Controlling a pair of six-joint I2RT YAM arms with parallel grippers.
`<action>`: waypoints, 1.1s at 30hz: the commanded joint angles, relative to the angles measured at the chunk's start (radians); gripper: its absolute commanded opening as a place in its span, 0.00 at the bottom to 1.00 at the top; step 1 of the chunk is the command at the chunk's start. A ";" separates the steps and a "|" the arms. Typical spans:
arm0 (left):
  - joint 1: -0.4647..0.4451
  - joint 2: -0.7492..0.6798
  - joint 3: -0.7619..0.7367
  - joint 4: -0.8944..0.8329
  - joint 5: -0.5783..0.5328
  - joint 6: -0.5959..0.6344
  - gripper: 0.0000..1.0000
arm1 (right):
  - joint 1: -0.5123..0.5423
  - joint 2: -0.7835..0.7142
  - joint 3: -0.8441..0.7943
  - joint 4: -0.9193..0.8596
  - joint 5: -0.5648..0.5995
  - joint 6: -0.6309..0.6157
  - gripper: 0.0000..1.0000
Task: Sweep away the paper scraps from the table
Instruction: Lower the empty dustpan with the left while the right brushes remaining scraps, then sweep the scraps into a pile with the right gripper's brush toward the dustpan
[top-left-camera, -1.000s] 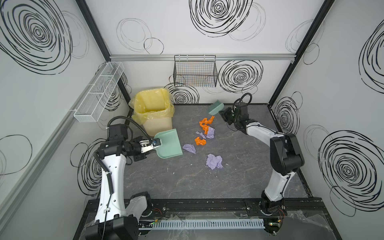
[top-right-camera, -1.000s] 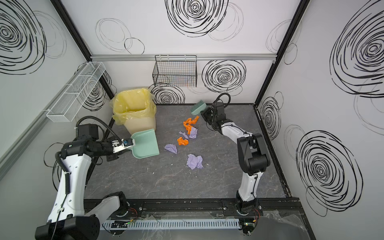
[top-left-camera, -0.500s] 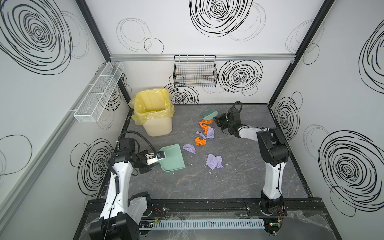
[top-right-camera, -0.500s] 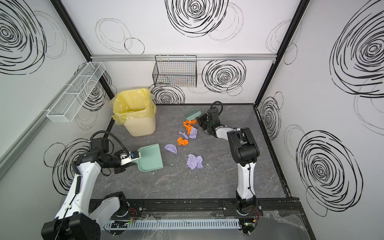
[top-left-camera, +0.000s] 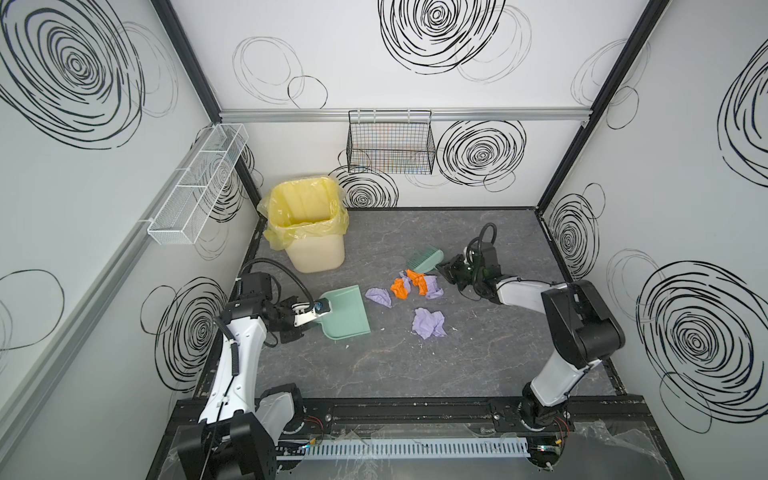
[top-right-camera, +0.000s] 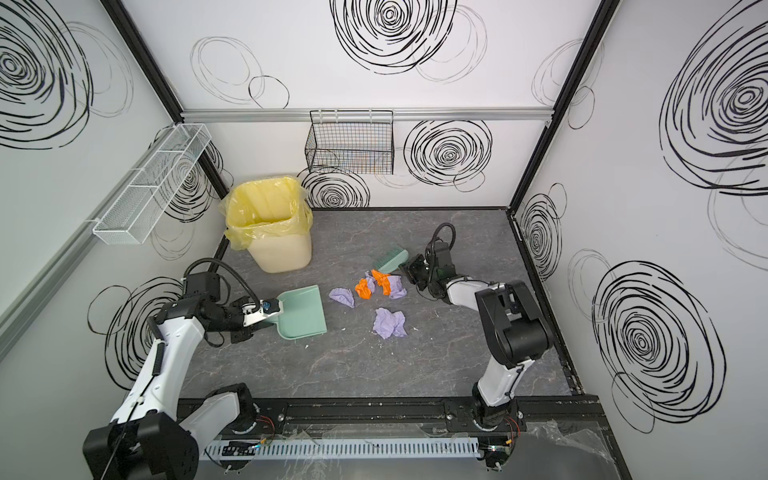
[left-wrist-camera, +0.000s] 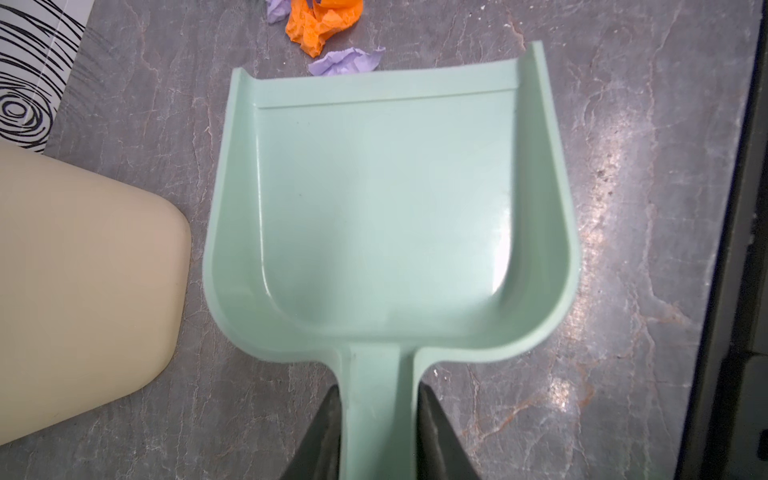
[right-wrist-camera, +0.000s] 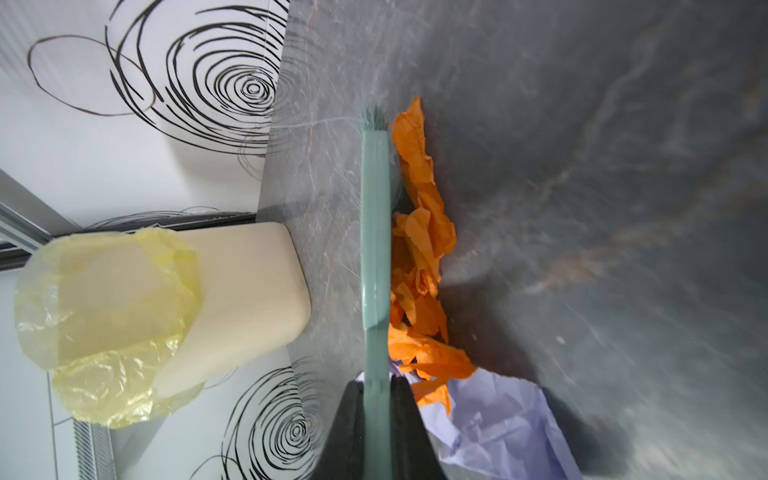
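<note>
The paper scraps (top-left-camera: 400, 289) lie bunched mid-frame on the table (top-left-camera: 415, 374), none collected yet. The brush (top-left-camera: 424, 258) has dropped in just behind them at upper right, clenched in the right tool (top-left-camera: 449, 271). The dustpan (top-left-camera: 347, 311) has come down flat to their left, its handle gripped by the left tool (top-left-camera: 312, 314). The sweep looks set up!

- waste bin (top-left-camera: 320, 253) at the far-left corner of the table (top-left-camera: 415, 374);
- dustpan (top-left-camera: 347, 311) before the waste bin, near the left edge;
- paper scraps (top-left-camera: 400, 288) mid-table, right of the dustpan;
- brush (top-left-camera: 424, 259) just behind them
</note>
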 joint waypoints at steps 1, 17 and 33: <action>-0.019 0.010 -0.004 0.025 0.018 -0.019 0.00 | 0.016 -0.127 -0.106 -0.056 -0.011 -0.045 0.00; 0.020 0.017 -0.049 0.034 -0.005 0.013 0.00 | 0.261 -0.286 0.139 -0.355 0.030 -0.212 0.00; 0.159 0.005 -0.095 -0.042 0.000 0.154 0.00 | 0.409 0.104 0.250 -0.258 -0.058 -0.225 0.00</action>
